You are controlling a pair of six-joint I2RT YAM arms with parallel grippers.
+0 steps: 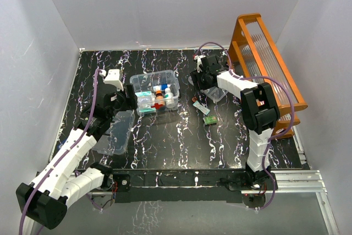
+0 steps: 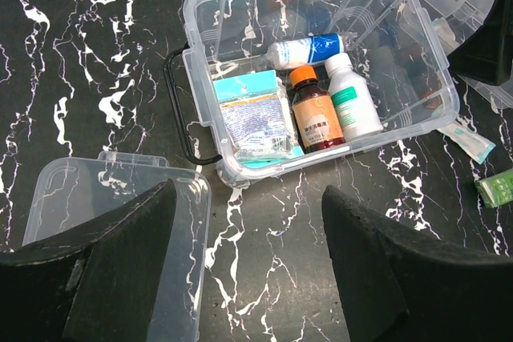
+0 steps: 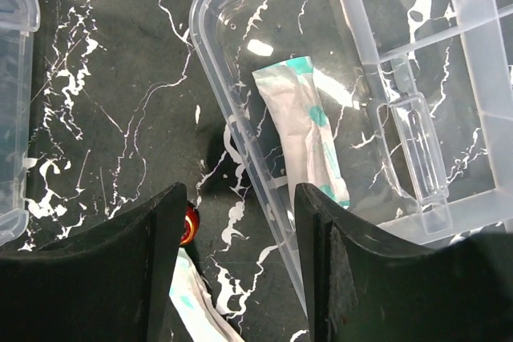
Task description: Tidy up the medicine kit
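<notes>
Even, diffuse light fills the overhead view, brightest on the white walls (image 1: pixel 165 4) across the top of the frame, and shadows on the glossy black table (image 1: pixel 181 141) are faint. In the left wrist view, glare streaks the clear box (image 2: pixel 256 14) at upper centre and the lid (image 2: pixel 104 190) at lower left. The dark jaws along the bottom edge are blurred. The right wrist view is sharp at centre, a white highlight glinting on the tray (image 3: pixel 232 22), while its jaws are soft and underexposed.

Black marbled table (image 1: pixel 181 147): box (image 2: pixel 264 14), lid (image 2: pixel 96 190), tray (image 3: pixel 228 46).
</notes>
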